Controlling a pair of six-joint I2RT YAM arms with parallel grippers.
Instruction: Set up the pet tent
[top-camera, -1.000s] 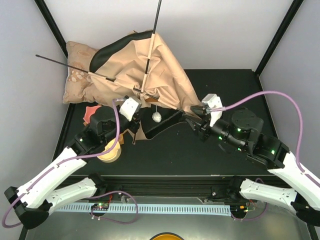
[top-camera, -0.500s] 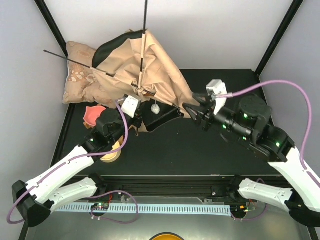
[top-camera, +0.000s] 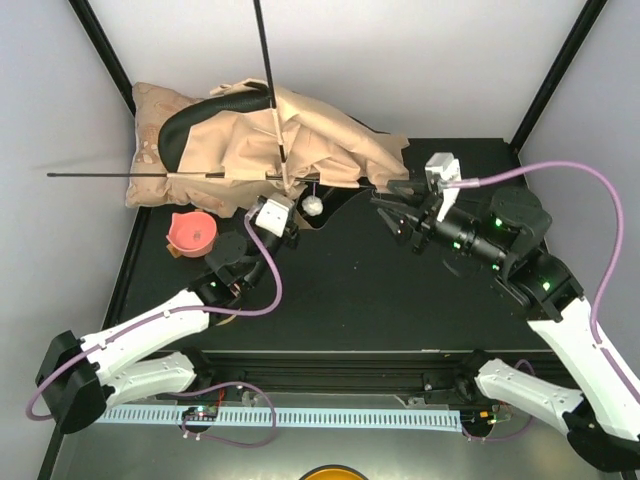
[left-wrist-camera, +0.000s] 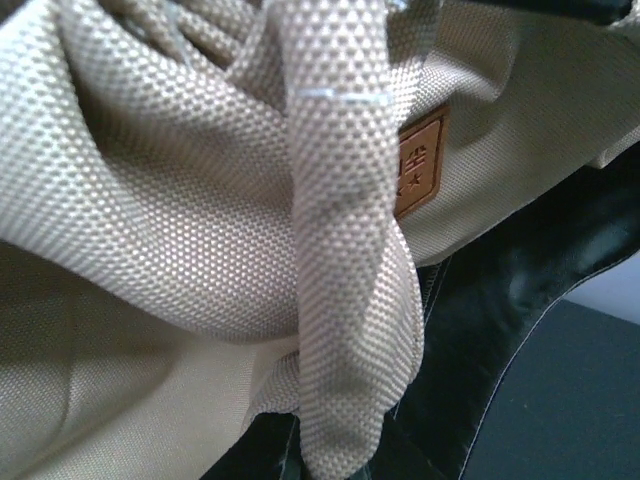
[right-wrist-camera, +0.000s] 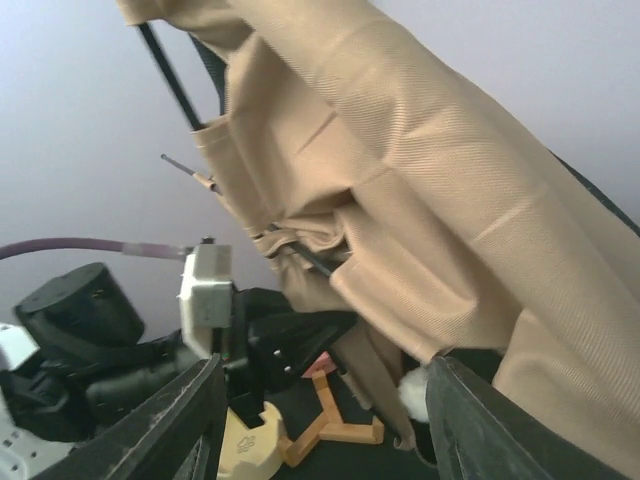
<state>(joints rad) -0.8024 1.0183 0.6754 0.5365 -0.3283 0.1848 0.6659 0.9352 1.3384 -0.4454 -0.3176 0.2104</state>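
Observation:
The pet tent (top-camera: 320, 150) lies slumped at the back of the black table, tan canvas with black lining. One thin black pole (top-camera: 265, 60) points up and back. Another pole (top-camera: 120, 175) sticks out flat to the left. My left gripper (top-camera: 283, 222) is at the tent's front edge, shut on a tan fabric strap (left-wrist-camera: 340, 300). The brown label (left-wrist-camera: 420, 160) sits just beside the strap. My right gripper (top-camera: 395, 205) is open and empty, just off the tent's right corner. In the right wrist view its fingers (right-wrist-camera: 190, 420) stand wide apart before the hanging canvas (right-wrist-camera: 450, 220).
A patterned beige cushion (top-camera: 150, 120) lies behind the tent at the back left. A red bowl (top-camera: 193, 232) stands left of my left arm. A white pompom (top-camera: 313, 205) hangs at the tent's opening. A wooden frame (right-wrist-camera: 335, 430) and a yellow bowl (right-wrist-camera: 245, 450) lie under the left gripper.
The tent has swung left and back and flattened. One pole rotated to point left. The right gripper moved toward the back, the left still holding the fabric.

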